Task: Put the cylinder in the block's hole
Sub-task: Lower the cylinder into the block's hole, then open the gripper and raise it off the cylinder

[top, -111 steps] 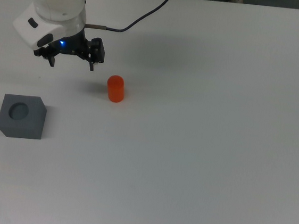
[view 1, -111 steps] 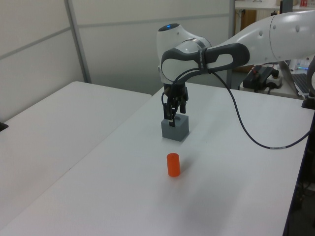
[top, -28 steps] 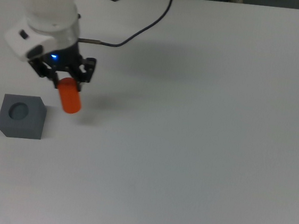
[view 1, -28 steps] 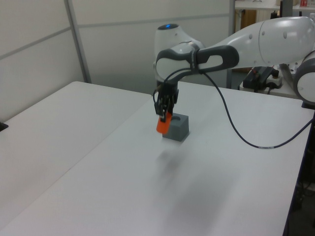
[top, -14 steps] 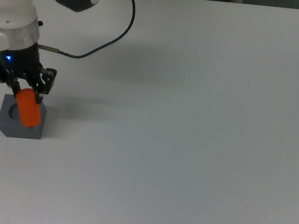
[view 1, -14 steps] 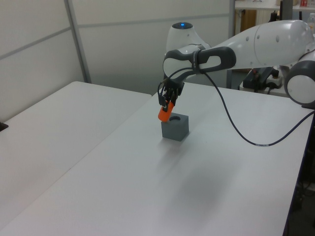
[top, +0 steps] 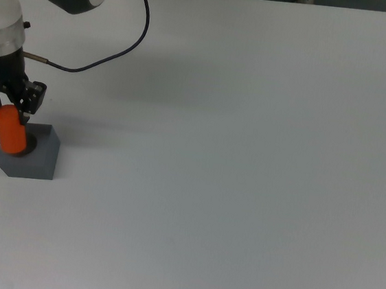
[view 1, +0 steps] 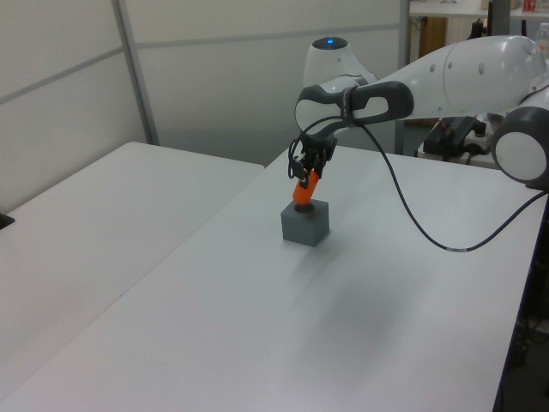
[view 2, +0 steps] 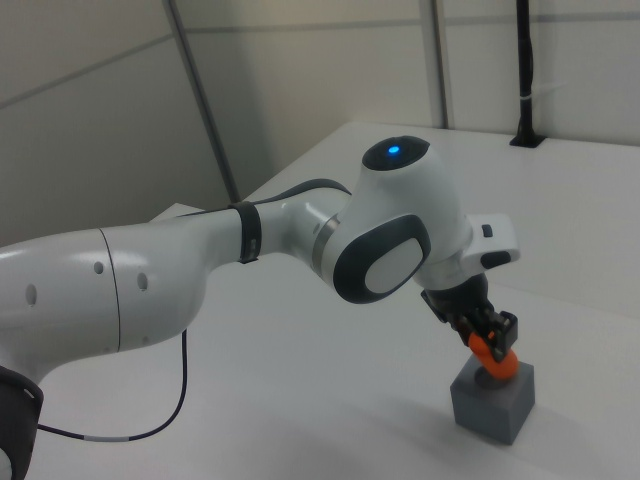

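Observation:
My gripper point(top: 8, 113) is shut on the orange-red cylinder point(top: 9, 136), which hangs slightly tilted over the dark grey block point(top: 36, 159) at the top view's left edge. The cylinder's lower end covers most of the hole point(top: 31, 144); only a dark sliver shows. In the left view the cylinder point(view 1: 303, 190) meets the top of the block point(view 1: 305, 225) below the gripper point(view 1: 305, 174). In the right view the cylinder point(view 2: 496, 358) sits at the top face of the block point(view 2: 492, 400), under the gripper point(view 2: 491, 338). I cannot tell how deep it is in.
A black cable point(top: 123, 51) loops from the arm across the white table point(top: 247, 157). In the left view a second white table point(view 1: 77, 206) stands on the left, and equipment point(view 1: 459, 133) stands behind the arm.
The gripper took hold of the cylinder and carried it to the top view's left. Half a second ago it hung over the block's edge; now it is farther left, on the hole.

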Robot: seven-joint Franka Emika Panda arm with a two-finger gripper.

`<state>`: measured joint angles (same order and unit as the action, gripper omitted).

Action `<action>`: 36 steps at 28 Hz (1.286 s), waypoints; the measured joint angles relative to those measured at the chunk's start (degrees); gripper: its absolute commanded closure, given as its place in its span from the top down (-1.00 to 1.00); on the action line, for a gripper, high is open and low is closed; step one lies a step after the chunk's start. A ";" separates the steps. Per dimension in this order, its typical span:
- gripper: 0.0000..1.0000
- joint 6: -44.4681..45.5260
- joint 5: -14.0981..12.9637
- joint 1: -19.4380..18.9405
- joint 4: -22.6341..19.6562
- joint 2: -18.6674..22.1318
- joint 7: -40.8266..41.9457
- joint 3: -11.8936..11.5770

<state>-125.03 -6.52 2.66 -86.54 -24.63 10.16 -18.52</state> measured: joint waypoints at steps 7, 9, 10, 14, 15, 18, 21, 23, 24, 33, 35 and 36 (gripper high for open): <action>-0.93 0.10 0.58 -0.31 -0.68 -0.37 0.50 -0.02; -0.92 0.10 0.79 -0.51 -0.82 -0.41 0.52 -0.02; -0.91 0.12 0.92 -0.59 -0.86 -0.41 0.52 -0.02; -0.86 0.78 1.96 -0.77 -1.09 -0.42 0.53 0.05; -0.82 0.81 2.16 -0.79 -1.14 -0.42 0.54 0.09; 0.08 0.91 2.58 -0.86 -1.33 -0.44 0.54 0.15; 1.00 1.05 2.87 -0.93 -1.45 -0.48 0.57 0.15; 1.00 1.11 3.58 -0.96 -1.46 -0.51 0.57 0.15; 1.00 1.12 3.99 -0.99 -1.46 -0.51 0.58 0.16; 1.00 1.12 4.84 -1.48 -0.97 -0.18 0.58 0.16; 1.00 1.12 4.83 -1.58 -0.61 0.18 0.58 0.18; 1.00 1.12 4.82 -1.66 -0.41 0.42 0.57 0.20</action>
<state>-123.91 -1.70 1.00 -86.96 -24.21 10.74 -18.32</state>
